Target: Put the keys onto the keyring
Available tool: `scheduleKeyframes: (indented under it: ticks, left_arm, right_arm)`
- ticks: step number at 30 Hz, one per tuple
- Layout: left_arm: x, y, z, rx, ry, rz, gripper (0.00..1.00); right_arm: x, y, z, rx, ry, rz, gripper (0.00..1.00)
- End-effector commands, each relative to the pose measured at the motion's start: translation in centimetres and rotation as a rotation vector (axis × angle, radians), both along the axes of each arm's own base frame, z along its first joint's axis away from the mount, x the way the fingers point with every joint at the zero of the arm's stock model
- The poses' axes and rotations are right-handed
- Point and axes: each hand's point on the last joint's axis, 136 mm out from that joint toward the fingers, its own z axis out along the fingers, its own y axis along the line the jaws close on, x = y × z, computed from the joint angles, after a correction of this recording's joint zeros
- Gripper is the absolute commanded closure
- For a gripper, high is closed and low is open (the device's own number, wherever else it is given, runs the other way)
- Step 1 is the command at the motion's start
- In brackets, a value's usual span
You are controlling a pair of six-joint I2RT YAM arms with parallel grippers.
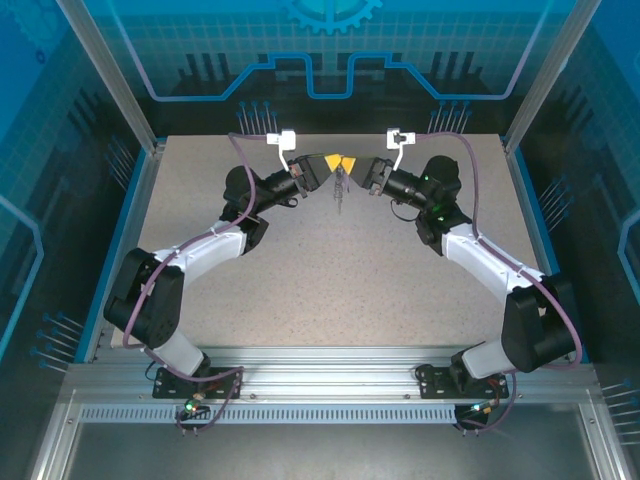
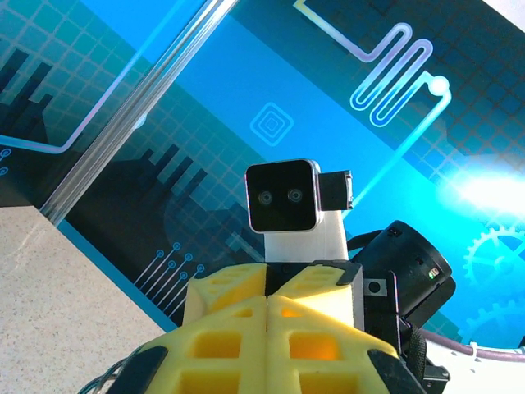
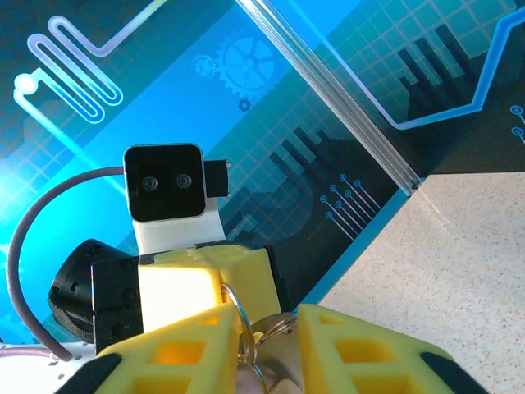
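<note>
Right tool: two yellow latticed fingers at the bottom edge of its wrist view, cut off below. They stand apart with the thin silver wire loops of the keyring in the gap between them; whether the fingers clamp the loops or merely flank them cannot be told. Desk: pale speckled top. Left arm and right arm: both reach to the far middle of the desk, wrists turned toward each other. Left tool: clenched, its yellow fingers pressed flat together along one seam in its wrist view, tips meeting the right tool's tips above the desk. Anything thin pinched in that seam cannot be made out. Keyring in the top view: a thin dark strand just below the meeting fingertips, its long axis running from the tips toward the near edge, lower end free. In the right wrist view one loop rises beside the left tool's fingertip, and the lower part is cut off by the frame edge. Its separate parts are too small to tell apart.
</note>
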Motion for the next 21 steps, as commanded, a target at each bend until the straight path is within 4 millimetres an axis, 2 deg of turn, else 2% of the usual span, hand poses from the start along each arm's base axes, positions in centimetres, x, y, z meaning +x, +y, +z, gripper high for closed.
scheduleKeyframes:
  ticks: [1, 7, 12, 17, 21]
  left_arm:
    - [-0.6, -0.1, 2.6, -0.040, -0.090, 0.003, 1.00]
    - [-0.6, -0.2, 2.7, -0.036, -0.093, -0.001, 1.00]
    - [-0.5, -0.3, 2.3, 0.013, -0.088, 0.013, 1.00]
    - [-0.3, 0.3, 2.1, 0.094, -0.083, 0.036, 0.72]
    - [0.5, 1.3, 1.7, 0.148, -0.061, 0.050, 0.58]
  right_arm:
    - [-0.8, 0.0, 0.7, 0.007, -0.037, 0.009, 0.79]
    - [-0.9, -0.1, 0.9, 0.009, -0.043, 0.006, 1.00]
    - [-0.5, -0.7, 0.9, -0.009, -0.050, -0.001, 1.00]
    - [0.2, -1.4, 0.8, -0.058, -0.060, 0.001, 1.00]
    - [0.8, -1.9, 0.4, -0.105, -0.059, 0.027, 1.00]
